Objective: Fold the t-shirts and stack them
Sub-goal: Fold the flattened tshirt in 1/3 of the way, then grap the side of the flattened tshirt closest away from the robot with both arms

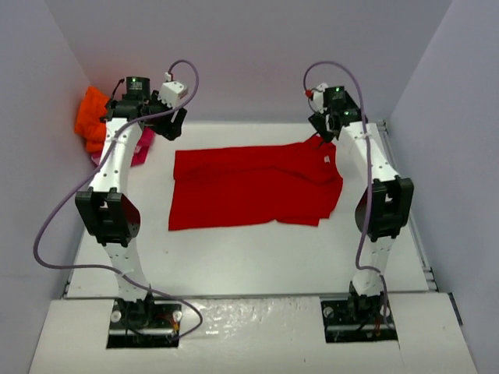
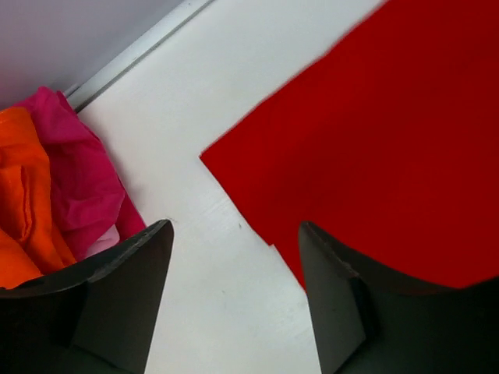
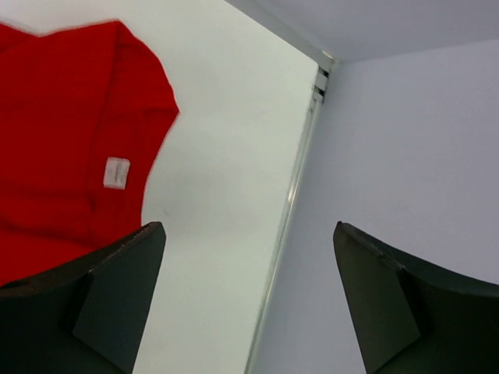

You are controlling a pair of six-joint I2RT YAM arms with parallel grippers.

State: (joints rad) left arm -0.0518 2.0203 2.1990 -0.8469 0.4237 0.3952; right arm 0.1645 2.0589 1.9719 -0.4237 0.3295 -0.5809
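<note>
A red t-shirt [image 1: 249,187] lies spread on the white table, its white neck label [image 1: 326,159] at the right end. The left wrist view shows its corner [image 2: 374,140], the right wrist view its collar end [image 3: 70,132] and label [image 3: 116,172]. An orange t-shirt [image 1: 92,115] and a pink t-shirt [image 1: 139,153] lie bunched at the far left; the left wrist view shows the orange one [image 2: 19,202] and the pink one [image 2: 78,187]. My left gripper [image 1: 170,125] [image 2: 234,234] is open above the shirt's far left corner. My right gripper [image 1: 321,128] [image 3: 249,234] is open above the far right end.
Grey walls [image 1: 437,93] enclose the table on three sides. A metal rail [image 3: 300,179] runs along the right table edge. Bare table [image 1: 257,257] lies between the red shirt and the arm bases.
</note>
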